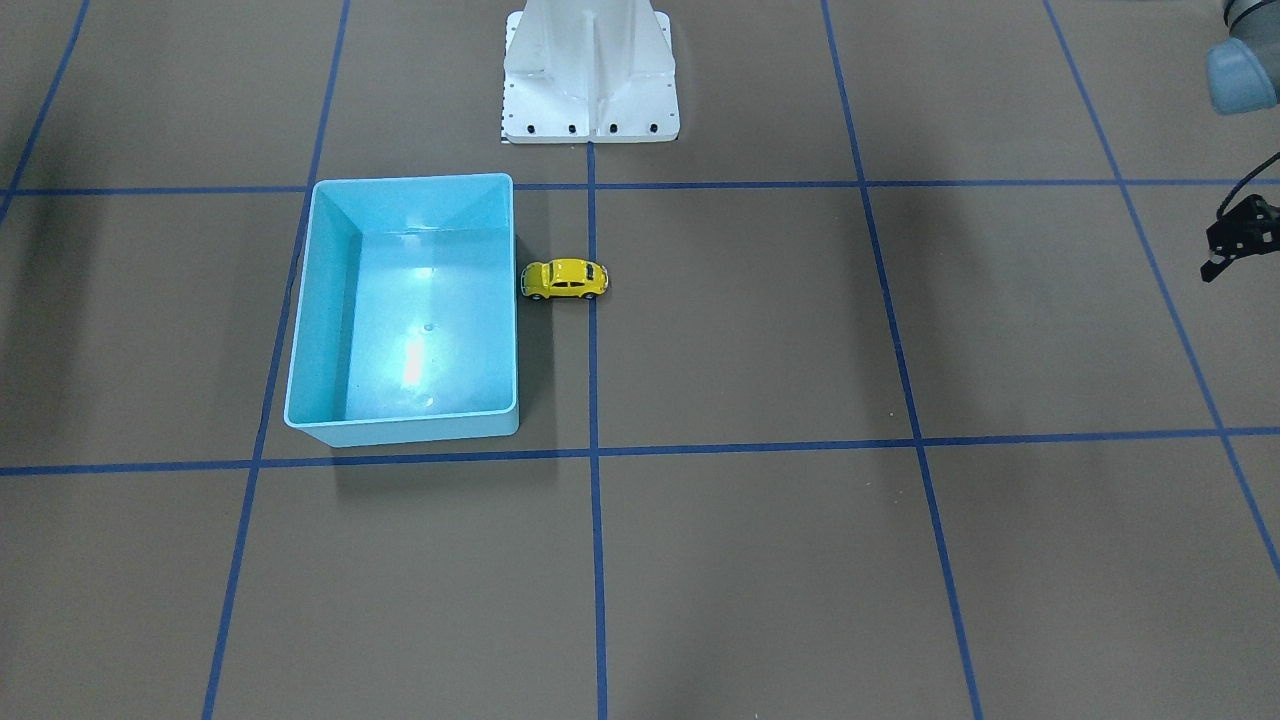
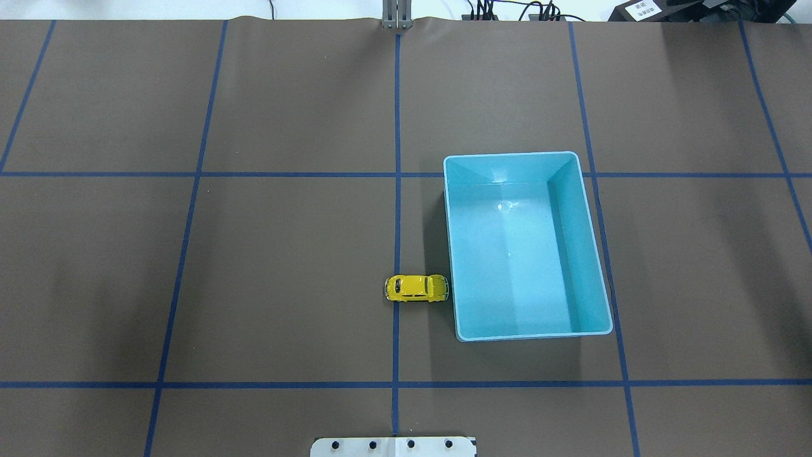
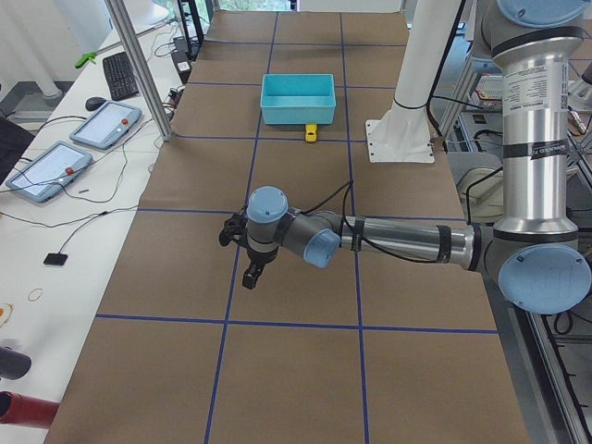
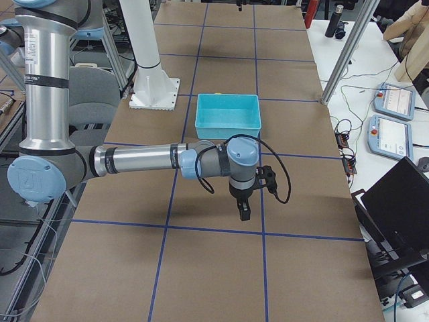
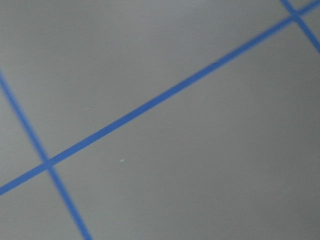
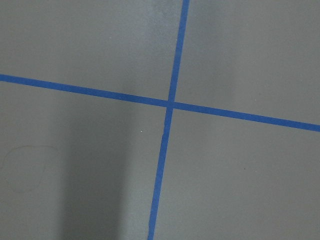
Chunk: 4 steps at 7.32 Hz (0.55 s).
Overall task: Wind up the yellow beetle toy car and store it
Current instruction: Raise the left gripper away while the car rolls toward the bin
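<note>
The yellow beetle toy car (image 1: 565,279) stands on its wheels on the brown table, one end touching or nearly touching the long side wall of the light-blue bin (image 1: 300,330). It also shows in the overhead view (image 2: 417,288) and small in the left side view (image 3: 311,133). The bin (image 2: 451,254) is empty. My left gripper (image 1: 1215,268) shows partly at the front view's right edge, far from the car, and hovers well above the table (image 3: 252,275). My right gripper (image 4: 242,213) hovers over the table on the bin's other side. I cannot tell whether either is open or shut.
The white robot pedestal (image 1: 590,80) stands at the table's robot side, behind the car. Blue tape lines (image 2: 396,190) divide the brown mat into squares. Both wrist views show only mat and tape. Tablets and cables (image 3: 102,125) lie beyond the table's far edge.
</note>
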Tool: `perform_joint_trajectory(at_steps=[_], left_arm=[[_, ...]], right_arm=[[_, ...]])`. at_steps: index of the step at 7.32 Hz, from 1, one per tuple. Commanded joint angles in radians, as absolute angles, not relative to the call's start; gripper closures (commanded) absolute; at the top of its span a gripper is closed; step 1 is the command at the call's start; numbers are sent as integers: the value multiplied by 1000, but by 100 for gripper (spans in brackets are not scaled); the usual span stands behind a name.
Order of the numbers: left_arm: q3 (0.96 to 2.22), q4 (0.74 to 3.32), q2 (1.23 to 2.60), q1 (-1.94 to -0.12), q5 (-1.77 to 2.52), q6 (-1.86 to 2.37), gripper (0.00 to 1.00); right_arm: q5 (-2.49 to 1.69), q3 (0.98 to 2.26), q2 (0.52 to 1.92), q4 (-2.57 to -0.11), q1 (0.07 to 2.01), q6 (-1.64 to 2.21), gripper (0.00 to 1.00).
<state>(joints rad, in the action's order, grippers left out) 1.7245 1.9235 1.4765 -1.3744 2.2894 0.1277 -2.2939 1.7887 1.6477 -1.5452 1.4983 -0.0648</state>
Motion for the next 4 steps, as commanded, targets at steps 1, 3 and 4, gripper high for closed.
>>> perform_joint_trajectory(at_steps=[1,3,4], left_arm=[[1730,1760,1512,-1457,2287,134,0],[1730,1756,1477,-1508,2289,132,0],[1727,1759,1426,-1543,2289,129,0]], right_arm=[[-2289,1917,1649,-1594,1430,-66,0],[-2284,1997,1658,-1632,1390,-66,0],[-2275,2082,1645,-1697,1335,-66,0]])
